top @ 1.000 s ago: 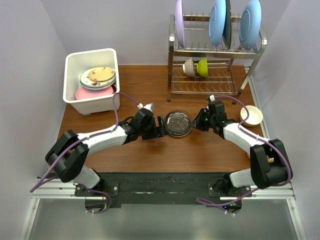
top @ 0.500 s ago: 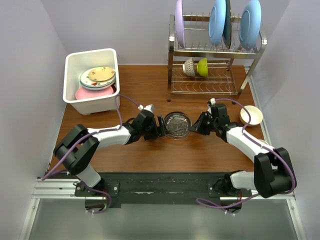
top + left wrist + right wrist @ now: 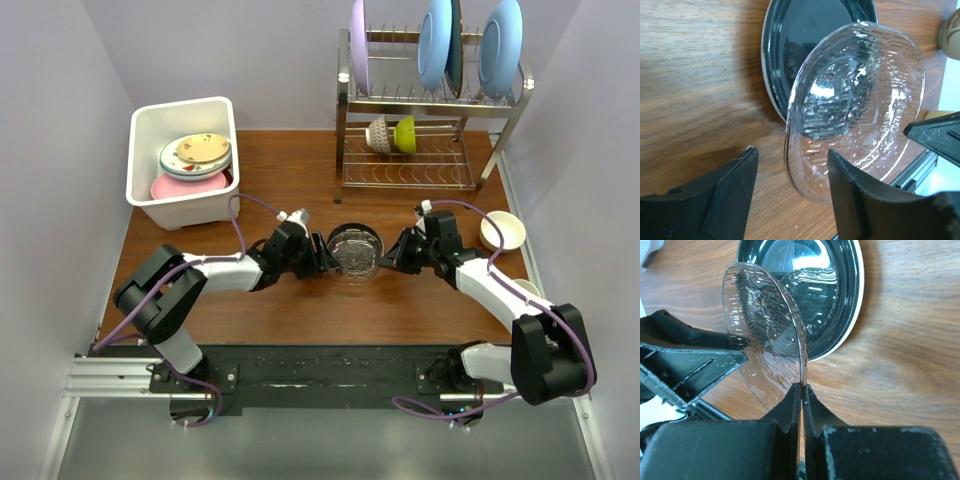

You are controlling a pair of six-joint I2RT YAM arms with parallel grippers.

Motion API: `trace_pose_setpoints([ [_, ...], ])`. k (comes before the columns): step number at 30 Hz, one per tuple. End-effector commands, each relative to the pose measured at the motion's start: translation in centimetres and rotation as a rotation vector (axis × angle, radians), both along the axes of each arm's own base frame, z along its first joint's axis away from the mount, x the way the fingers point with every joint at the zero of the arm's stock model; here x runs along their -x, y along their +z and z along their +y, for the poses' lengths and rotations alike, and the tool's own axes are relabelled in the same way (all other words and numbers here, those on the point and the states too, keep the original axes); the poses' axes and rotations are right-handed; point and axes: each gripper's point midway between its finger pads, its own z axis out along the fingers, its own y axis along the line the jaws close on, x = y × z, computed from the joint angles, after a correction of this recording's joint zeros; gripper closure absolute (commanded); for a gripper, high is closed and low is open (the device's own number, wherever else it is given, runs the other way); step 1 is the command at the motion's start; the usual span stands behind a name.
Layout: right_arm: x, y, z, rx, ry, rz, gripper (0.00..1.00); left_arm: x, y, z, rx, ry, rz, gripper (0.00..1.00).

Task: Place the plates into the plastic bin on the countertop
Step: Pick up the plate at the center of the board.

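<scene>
A clear ribbed glass plate (image 3: 355, 252) (image 3: 860, 95) (image 3: 762, 330) is held tilted above a dark glossy plate (image 3: 810, 30) (image 3: 815, 275) that lies on the countertop (image 3: 280, 310). My right gripper (image 3: 394, 252) (image 3: 803, 388) is shut on the glass plate's right rim. On the opposite side my left gripper (image 3: 322, 252) (image 3: 792, 152) is open, and the plate's left rim sits between its fingers (image 3: 732, 190) without clear contact. The white plastic bin (image 3: 150, 120) at the back left holds a stack of plates (image 3: 196, 153) on a pink one (image 3: 172, 187).
A two-tier steel wire rack (image 3: 430, 150) at the back right carries upright light-blue and lilac plates and small bowls. A cream bowl (image 3: 502, 230) sits by the right arm. White walls close in both sides of the countertop.
The right gripper has raised the glass plate off the dark plate. The left gripper has moved in around its rim, and its jaws have narrowed.
</scene>
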Motion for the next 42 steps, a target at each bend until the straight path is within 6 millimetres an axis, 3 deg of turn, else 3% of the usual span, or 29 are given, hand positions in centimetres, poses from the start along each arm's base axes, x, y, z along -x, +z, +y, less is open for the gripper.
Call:
trace_pose_setpoints([
  [1,0.3,1.2,0.5,-0.047,0.031,-0.023,1.00,-0.7,1.1,-1.2,0.081,-0.017,-0.036,0.41],
  [11,0.9,1.3,1.2,-0.094,0.058,-0.003,1.00,-0.5,1.8,-1.8,0.136,-0.042,-0.054,0.54],
  [14,0.9,1.3,1.2,-0.095,0.064,-0.003,1.00,-0.3,2.3,-2.0,0.157,-0.056,-0.068,0.63],
  [21,1.3,0.7,1.1,-0.088,0.063,0.011,1.00,0.3,2.4,-1.6,0.157,-0.060,-0.065,1.00],
  [25,1.4,0.6,1.0,-0.085,0.061,0.013,0.99,0.4,2.4,-1.3,0.143,-0.056,-0.066,1.00],
  [32,1.6,0.5,0.9,-0.081,0.064,0.020,0.86,0.4,2.9,-1.0,0.133,-0.051,-0.079,1.00],
  [34,1.7,0.5,0.9,-0.081,0.064,0.017,0.76,0.4,3.0,-0.9,0.131,-0.049,-0.081,1.00],
  [37,1.8,0.7,0.8,-0.083,0.066,0.009,0.53,0.4,3.1,-0.8,0.129,-0.048,-0.084,1.00],
  [38,1.9,0.7,0.8,-0.083,0.068,0.002,0.39,0.3,3.2,-0.8,0.129,-0.047,-0.085,1.00],
  [42,2.0,1.1,0.6,-0.082,0.051,-0.019,0.12,0.3,3.3,-0.7,0.124,-0.043,-0.086,1.00],
])
